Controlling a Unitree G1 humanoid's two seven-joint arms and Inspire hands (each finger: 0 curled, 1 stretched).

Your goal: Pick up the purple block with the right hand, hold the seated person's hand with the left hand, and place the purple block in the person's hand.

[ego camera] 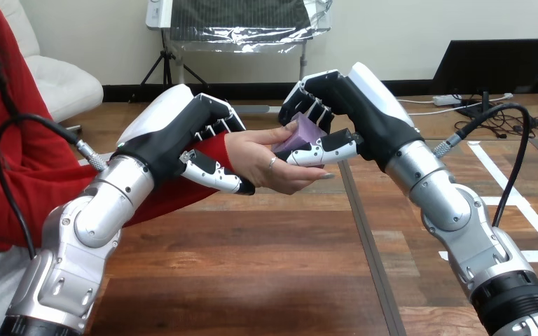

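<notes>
The robot's left hand (175, 133) comes in from the view's left and is closed around the person's wrist, just where the red sleeve (214, 148) ends: its fingers curl over the top and its thumb lies underneath. The person's hand (263, 162) reaches out from this grasp toward the middle of the view, turned on its side with the thumb on top (it serves here as the receiving place).

The robot's right hand (354, 105) comes from the right and is clamped on the purple block (302, 134), with its fingers bent over the top of the block and its thumb pressing from below. The block sits right at the person's palm, between the person's thumb and fingers, and it seems to touch the palm; I cannot tell this for sure. All of this is held in the air above the wooden desk (238, 280).
</notes>
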